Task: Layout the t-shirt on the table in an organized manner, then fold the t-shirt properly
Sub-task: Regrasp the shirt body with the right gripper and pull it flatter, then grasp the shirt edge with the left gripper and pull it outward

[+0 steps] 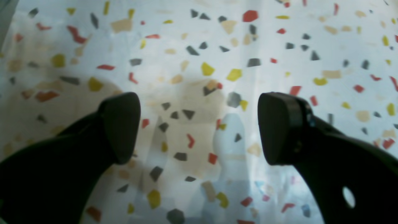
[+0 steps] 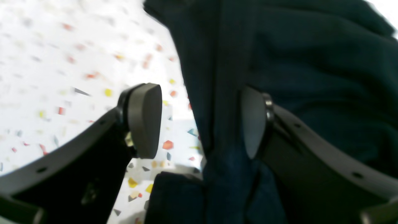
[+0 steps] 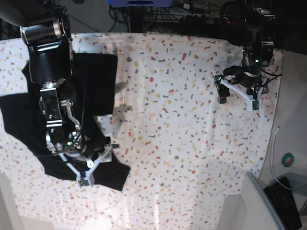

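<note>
The right arm [image 3: 53, 81] hides the middle of the t-shirt [image 3: 98, 76] at the base view's left; the frame's left edge crops its sleeve. The right wrist view's table [image 2: 46, 46] is blurred.

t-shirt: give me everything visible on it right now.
The t-shirt is plain black soft cloth, rumpled and unevenly spread on the table's left side in the base view, not laid flat. The right gripper sits at its near edge, jaws apart with a fold of cloth between them. No print or tag is visible.
</note>
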Controlling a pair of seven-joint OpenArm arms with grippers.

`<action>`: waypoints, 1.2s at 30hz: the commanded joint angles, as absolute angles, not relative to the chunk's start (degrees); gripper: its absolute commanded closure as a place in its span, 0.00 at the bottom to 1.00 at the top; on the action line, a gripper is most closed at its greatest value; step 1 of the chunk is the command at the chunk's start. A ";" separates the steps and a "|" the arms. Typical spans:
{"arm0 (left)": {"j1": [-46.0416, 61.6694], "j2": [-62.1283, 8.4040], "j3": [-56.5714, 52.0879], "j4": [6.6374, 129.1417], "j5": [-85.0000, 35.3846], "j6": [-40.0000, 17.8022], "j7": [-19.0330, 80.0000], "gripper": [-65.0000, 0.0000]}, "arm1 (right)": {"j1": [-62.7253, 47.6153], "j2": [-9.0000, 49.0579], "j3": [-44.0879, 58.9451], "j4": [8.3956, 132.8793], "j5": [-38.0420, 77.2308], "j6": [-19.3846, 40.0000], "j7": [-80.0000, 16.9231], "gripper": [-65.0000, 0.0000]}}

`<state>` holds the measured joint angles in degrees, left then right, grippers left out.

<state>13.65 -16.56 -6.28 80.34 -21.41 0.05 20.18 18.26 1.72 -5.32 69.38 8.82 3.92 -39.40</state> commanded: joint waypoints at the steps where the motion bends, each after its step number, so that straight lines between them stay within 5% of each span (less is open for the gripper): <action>1: 13.49 -17.27 -6.55 81.01 -21.58 -0.04 19.03 0.13 | 20.44 2.15 -4.97 68.70 8.13 3.47 -38.37 0.42; 8: 13.32 -17.27 -6.37 81.01 -21.58 -0.04 19.03 0.13 | 22.37 2.59 -4.97 59.82 7.16 3.65 -34.24 0.46; 13: 13.14 -17.27 -6.37 80.92 -21.58 -0.04 19.03 0.13 | 15.60 1.71 -4.97 71.78 7.43 7.69 -35.03 1.00; 21: 9.98 -17.10 -5.93 80.84 -21.58 -0.04 19.03 0.13 | 3.03 -1.80 -9.80 90.95 7.34 9.71 -44.35 1.00; 29: 2.15 -14.20 -1.71 81.27 -21.58 -0.04 31.78 0.13 | -2.95 -0.40 -23.16 89.98 7.34 9.71 -44.44 1.00; 35: -2.33 -11.38 3.12 81.54 -21.58 -0.04 36.44 0.14 | -2.95 -0.31 -23.52 89.27 7.43 9.71 -49.71 1.00; 36: -3.30 -11.30 5.05 81.54 -21.58 -0.04 37.32 0.14 | -2.95 -0.31 -23.78 90.51 7.43 9.71 -51.38 0.92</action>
<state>-2.07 -10.98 5.43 80.47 -21.37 0.01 38.57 -3.75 0.08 -23.64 89.03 6.85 9.52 -53.04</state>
